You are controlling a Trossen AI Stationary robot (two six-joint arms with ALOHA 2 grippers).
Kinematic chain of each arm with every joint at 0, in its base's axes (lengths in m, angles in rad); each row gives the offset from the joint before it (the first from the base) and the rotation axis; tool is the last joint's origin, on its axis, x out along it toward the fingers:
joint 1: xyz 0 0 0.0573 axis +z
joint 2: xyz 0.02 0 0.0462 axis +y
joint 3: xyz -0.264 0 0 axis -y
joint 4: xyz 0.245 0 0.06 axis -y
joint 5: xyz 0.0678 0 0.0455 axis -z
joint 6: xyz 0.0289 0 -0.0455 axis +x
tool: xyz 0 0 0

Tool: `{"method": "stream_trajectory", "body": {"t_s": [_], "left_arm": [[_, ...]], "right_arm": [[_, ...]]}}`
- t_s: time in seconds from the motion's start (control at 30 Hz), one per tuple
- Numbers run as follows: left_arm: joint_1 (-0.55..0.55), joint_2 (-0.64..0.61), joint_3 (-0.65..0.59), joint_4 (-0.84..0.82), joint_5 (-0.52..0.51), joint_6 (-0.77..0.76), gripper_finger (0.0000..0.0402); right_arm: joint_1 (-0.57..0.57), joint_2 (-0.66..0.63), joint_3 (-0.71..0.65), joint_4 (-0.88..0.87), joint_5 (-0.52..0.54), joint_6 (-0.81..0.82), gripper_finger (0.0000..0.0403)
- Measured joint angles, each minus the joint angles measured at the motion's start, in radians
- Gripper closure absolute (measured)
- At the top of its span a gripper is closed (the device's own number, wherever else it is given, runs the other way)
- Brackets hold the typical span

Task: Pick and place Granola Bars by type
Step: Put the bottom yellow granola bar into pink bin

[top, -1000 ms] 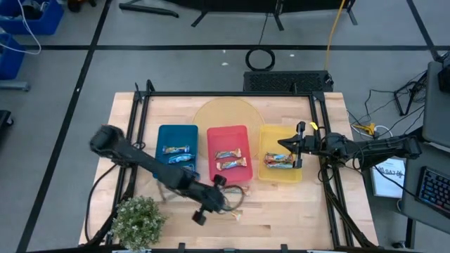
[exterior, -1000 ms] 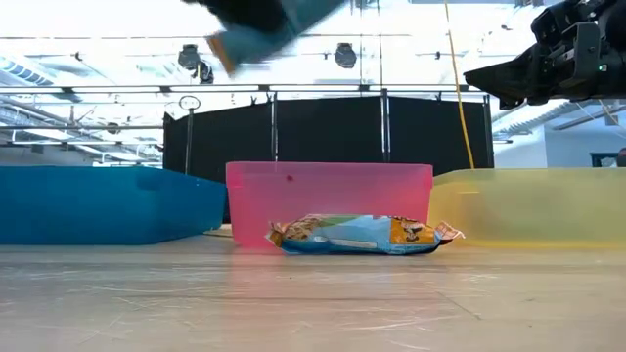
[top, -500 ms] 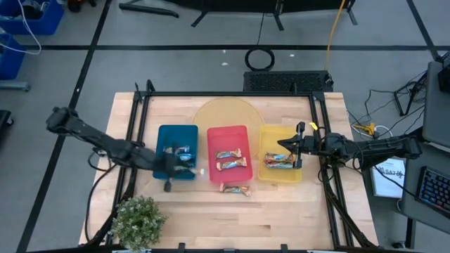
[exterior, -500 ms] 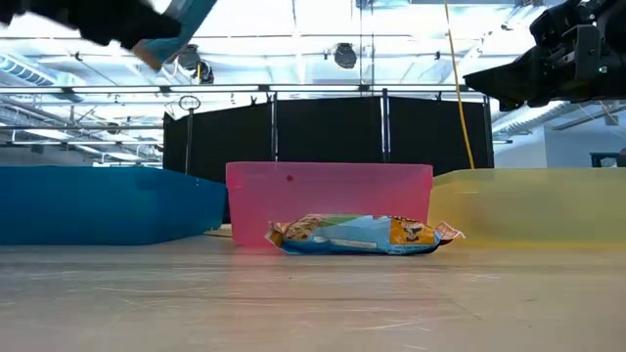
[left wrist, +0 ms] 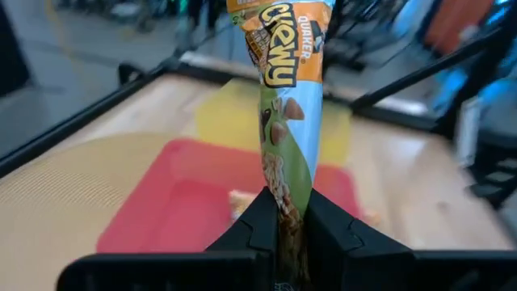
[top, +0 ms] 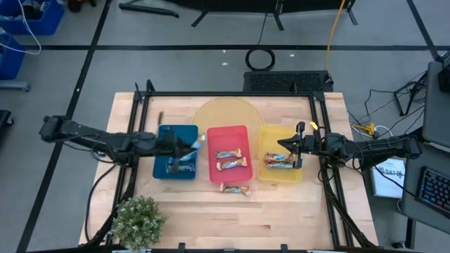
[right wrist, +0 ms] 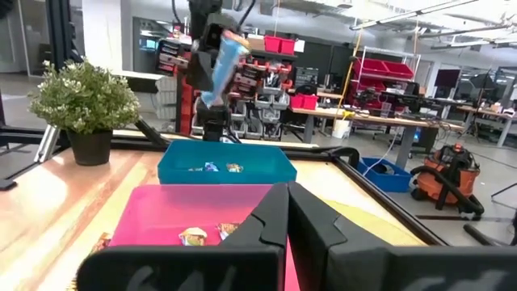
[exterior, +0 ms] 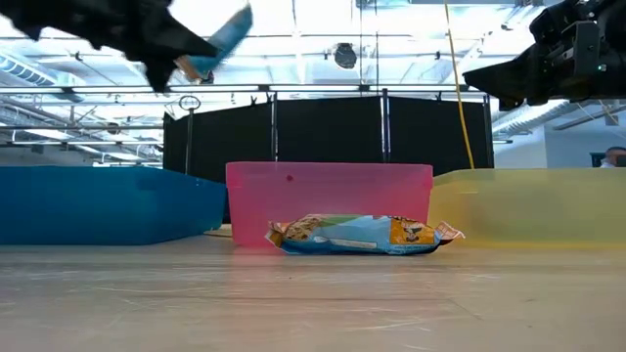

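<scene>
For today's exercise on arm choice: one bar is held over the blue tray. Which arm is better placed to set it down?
Left. Its end effector already holds the bar above the blue tray. The right end effector hangs over the yellow tray, shut and empty.

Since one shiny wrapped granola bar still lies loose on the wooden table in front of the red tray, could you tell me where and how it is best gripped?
Grip the loose granola bar across its narrow middle, coming straight down from above. It lies flat and lengthwise along the red tray, clear of the tray's wall on the bare wooden table.
</scene>
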Motion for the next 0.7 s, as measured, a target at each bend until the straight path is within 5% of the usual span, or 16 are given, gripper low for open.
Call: {"method": "stream_trajectory", "body": {"t_s": [0.43,0.7], "left_arm": [[0.116,0.676,0.454,-0.257,0.172,0.108,0.0360],[0.128,0.952,0.673,-0.454,0.215,0.131,0.0360]], "right_arm": [[0.000,0.000,0.000,0.004,0.000,-0.019,0.0403],[0.000,0.000,0.000,0.004,0.000,-0.019,0.0403]]}}
